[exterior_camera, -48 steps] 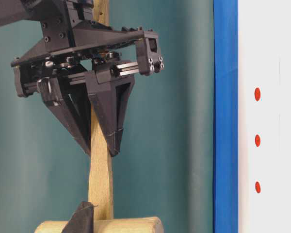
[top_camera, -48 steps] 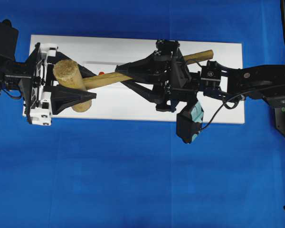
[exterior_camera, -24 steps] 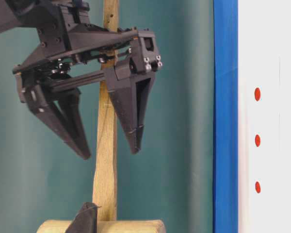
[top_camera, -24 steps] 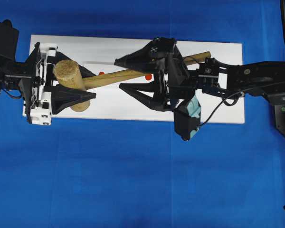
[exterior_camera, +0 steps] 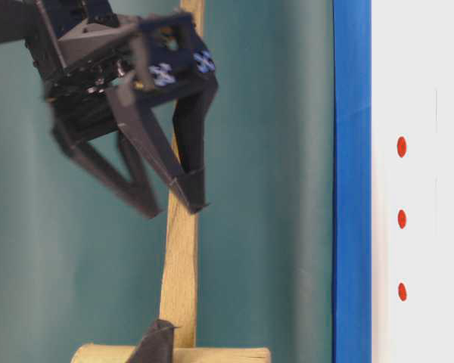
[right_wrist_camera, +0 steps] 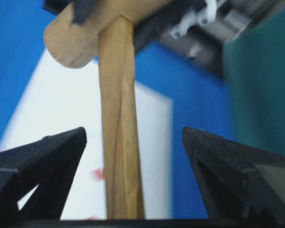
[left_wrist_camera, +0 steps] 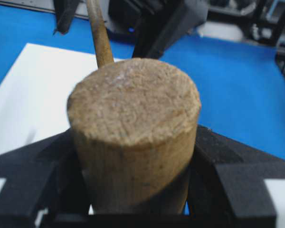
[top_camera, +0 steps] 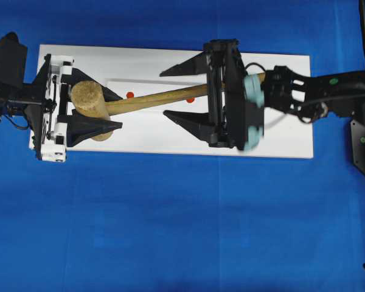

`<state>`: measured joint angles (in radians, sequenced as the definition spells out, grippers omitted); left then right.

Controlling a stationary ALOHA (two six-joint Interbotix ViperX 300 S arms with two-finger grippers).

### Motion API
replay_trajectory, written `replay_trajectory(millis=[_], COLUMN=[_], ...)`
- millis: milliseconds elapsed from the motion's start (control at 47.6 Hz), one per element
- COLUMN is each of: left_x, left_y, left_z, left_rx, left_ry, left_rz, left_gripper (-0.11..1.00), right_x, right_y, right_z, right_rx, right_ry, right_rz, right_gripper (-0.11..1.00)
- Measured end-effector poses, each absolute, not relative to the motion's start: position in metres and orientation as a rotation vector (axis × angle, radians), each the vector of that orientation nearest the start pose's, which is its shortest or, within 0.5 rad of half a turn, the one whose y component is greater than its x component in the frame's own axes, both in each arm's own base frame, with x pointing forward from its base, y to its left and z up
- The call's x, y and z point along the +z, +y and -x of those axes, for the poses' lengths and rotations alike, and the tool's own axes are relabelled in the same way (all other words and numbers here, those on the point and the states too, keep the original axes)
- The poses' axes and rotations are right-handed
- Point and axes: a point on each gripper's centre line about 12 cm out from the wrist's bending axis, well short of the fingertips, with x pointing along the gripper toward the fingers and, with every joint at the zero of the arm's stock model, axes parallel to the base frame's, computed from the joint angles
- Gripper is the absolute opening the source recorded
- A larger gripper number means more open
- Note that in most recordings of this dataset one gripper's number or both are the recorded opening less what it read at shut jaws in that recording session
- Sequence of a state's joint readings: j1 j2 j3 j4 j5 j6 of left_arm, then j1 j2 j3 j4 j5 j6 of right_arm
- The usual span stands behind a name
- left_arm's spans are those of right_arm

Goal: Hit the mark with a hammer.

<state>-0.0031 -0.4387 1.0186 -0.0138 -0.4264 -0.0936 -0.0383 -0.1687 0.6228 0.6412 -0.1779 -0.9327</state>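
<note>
While the left pincer clamps the thick head of the wooden mallet, the long handle reaches across the white board toward the right pincer, whose fingers stand wide apart on either side of the shaft without touching it. From overhead, the handle and the right arm cover most of the raised strip: only two red dots peek out beside the shaft, so which one is the mark cannot be told there. The table-level view shows all three dots in a row, yet their sizes look nearly alike. The right wrist view is blurred, and the mallet head is cut off at its top edge.
</note>
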Motion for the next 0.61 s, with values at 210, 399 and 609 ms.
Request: replay_trajectory(millis=[210, 399, 609], left_x=[0.242, 0.242, 0.241], left_y=[-0.006, -0.006, -0.006], left_z=[-0.294, -0.294, -0.293], left_rx=[-0.017, -0.019, -0.020], left_ry=[0.160, 0.159, 0.162], left_rz=[-0.005, -0.020, -0.022], left_gripper=[0.43, 0.43, 0.43], right_x=[0.253, 0.251, 0.251], right_y=[-0.028, -0.026, -0.026], right_z=[-0.384, -0.383, -0.383], right_rx=[-0.046, -0.043, -0.045], right_ry=[0.446, 0.461, 0.462], right_rz=[0.113, 0.041, 0.032], right_gripper=[0.96, 0.96, 0.93])
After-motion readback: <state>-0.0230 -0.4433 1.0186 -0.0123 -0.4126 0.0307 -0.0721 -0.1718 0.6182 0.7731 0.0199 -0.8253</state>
